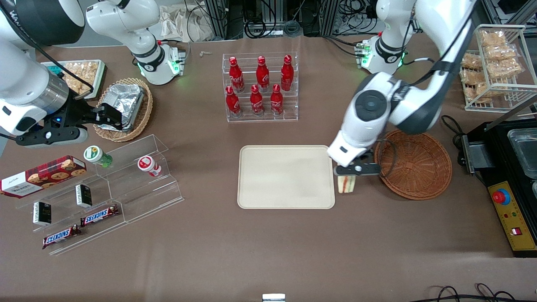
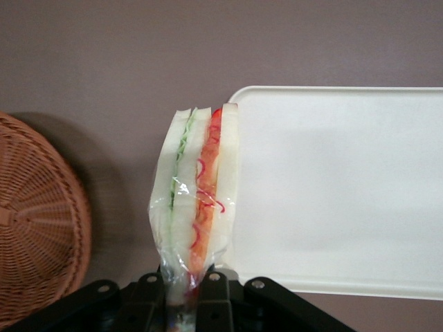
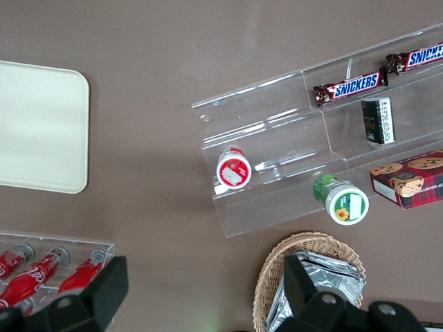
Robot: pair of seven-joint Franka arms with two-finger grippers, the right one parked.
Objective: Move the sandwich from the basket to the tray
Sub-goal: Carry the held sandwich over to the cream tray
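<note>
My left gripper (image 1: 346, 176) is shut on the wrapped sandwich (image 1: 346, 184), a pale bread wedge with red, orange and green layers. It hangs in the air between the reddish-brown wicker basket (image 1: 419, 167) and the cream tray (image 1: 285, 176), right at the tray's edge toward the working arm's end. In the left wrist view the sandwich (image 2: 197, 187) sticks out from between the black fingers (image 2: 214, 297), with the basket (image 2: 38, 221) on one side and the tray (image 2: 339, 187) on the other. The basket and the tray hold nothing.
A clear rack of red cola bottles (image 1: 260, 86) stands farther from the front camera than the tray. Clear acrylic shelves (image 1: 105, 188) with snacks and a tan basket with a foil container (image 1: 123, 107) lie toward the parked arm's end. A black machine (image 1: 509, 180) stands beside the basket.
</note>
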